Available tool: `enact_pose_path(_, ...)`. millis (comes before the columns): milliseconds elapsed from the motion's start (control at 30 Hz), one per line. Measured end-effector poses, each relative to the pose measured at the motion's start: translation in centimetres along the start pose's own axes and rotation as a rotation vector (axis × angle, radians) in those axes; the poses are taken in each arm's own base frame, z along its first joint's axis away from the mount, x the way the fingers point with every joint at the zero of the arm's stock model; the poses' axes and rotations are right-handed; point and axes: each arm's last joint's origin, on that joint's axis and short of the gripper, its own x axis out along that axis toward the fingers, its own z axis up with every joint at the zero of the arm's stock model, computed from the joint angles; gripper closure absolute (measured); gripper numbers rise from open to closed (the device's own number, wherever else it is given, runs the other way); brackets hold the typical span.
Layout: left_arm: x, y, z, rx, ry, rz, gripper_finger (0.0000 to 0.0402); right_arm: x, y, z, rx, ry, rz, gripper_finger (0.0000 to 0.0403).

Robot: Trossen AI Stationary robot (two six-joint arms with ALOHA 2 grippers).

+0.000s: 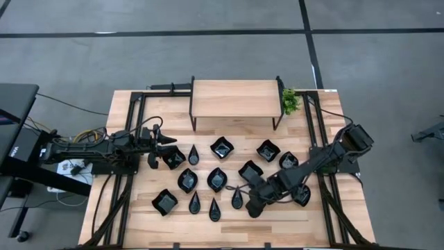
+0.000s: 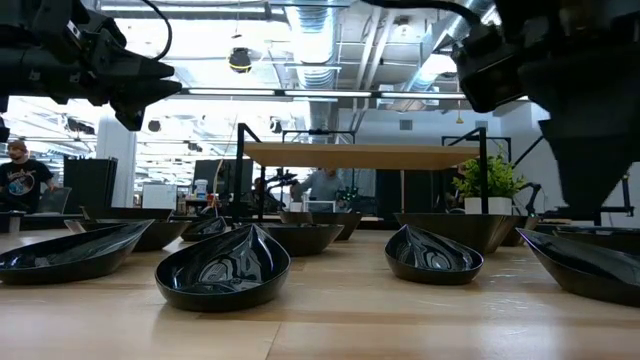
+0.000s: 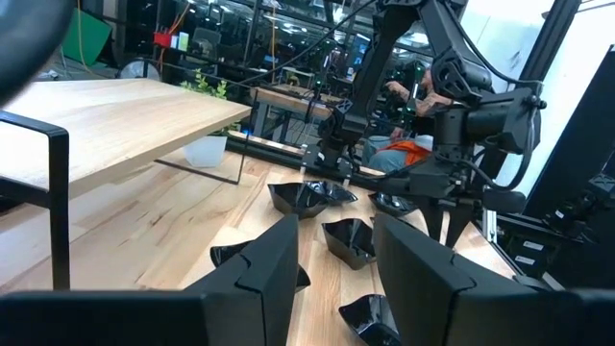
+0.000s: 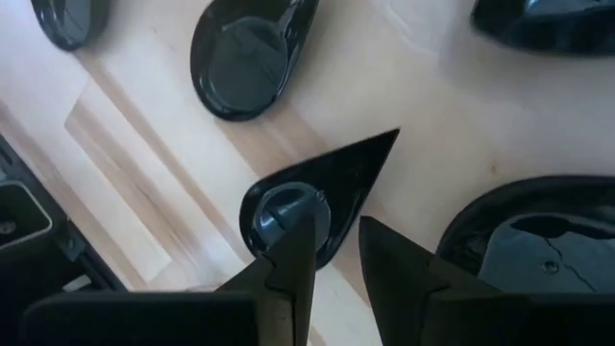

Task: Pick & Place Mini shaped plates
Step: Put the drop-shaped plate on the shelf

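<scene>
Straddling a plate rim: the right gripper point(image 4: 336, 252) sits low over a teardrop plate point(image 4: 332, 187) at centre of the right wrist view, one finger over the dish's bowl, the other off its edge. Jaws stand part-way apart around the rim; whether they actually pinch it I cannot tell, and the plate looks flat on the wood, not lifted. In the high view that gripper point(image 1: 255, 201) is lower centre-right, among the front row of dishes.

Left gripper point(image 1: 161, 151) hovers centre-left of the high view, jaws apart with nothing between them; the left wrist view shows bare table and dishes through the gap between its fingers point(image 3: 274, 274).

Progress: early, by my read. The mini shaped plates point(image 1: 220, 147) are spread across the table point(image 1: 132, 229) in loose rows, about fifteen visible, all flat on the wood. The raised wooden shelf point(image 1: 236, 98) at upper centre carries nothing, and no stack or sorted group is visible anywhere. If the shelf is the drop point, none are placed yet; the destination isn't evident from these views. Small green plant point(image 1: 290, 101) sits at the shelf's right end, clear of both arms.
</scene>
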Motion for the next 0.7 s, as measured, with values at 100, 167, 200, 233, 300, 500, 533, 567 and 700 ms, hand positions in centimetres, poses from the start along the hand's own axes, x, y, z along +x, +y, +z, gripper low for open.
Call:
enact_pose_path(100, 0.00, 0.00, 0.00, 0.000, 0.000, 0.000, 0.0263, 0.03, 0.18, -0.53, -0.003, -0.004, 0.001, 0.0324)
enact_pose_path(167, 0.00, 0.00, 0.00, 0.000, 0.000, 0.000, 0.0263, 0.05, 0.25, -0.79, 0.007, -0.028, -0.005, 0.0324)
enact_pose_path(200, 0.00, 0.00, 0.00, 0.000, 0.000, 0.000, 0.0263, 0.05, 0.31, -0.87, 0.007, -0.038, -0.004, 0.0324)
enact_pose_path(233, 0.00, 0.00, 0.00, 0.000, 0.000, 0.000, 0.0263, 0.06, 0.37, -0.96, 0.004, -0.041, -0.002, 0.0324)
enact_pose_path(300, 0.00, 0.00, 0.00, 0.000, 0.000, 0.000, 0.0263, 0.07, 0.36, -0.99, 0.003, -0.047, -0.005, 0.0324)
enact_pose_path(500, 0.00, 0.00, 0.00, 0.000, 0.000, 0.000, 0.0263, 0.11, 0.29, -0.72, 0.006, -0.085, -0.016, 0.0324)
enact_pose_path(533, 0.00, 0.00, 0.00, 0.000, 0.000, 0.001, 0.0263, 0.21, 0.28, -0.72, 0.006, -0.085, -0.018, 0.0324)
enact_pose_path(567, 0.00, 0.00, 0.00, 0.000, 0.000, 0.001, 0.0263, 0.26, 0.25, -0.73, 0.008, -0.084, -0.021, 0.0324)
enact_pose_path(700, 0.00, 0.00, 0.00, 0.000, 0.000, 0.000, 0.0263, 0.96, 0.20, -0.71, 0.016, -0.081, -0.033, 0.0324)
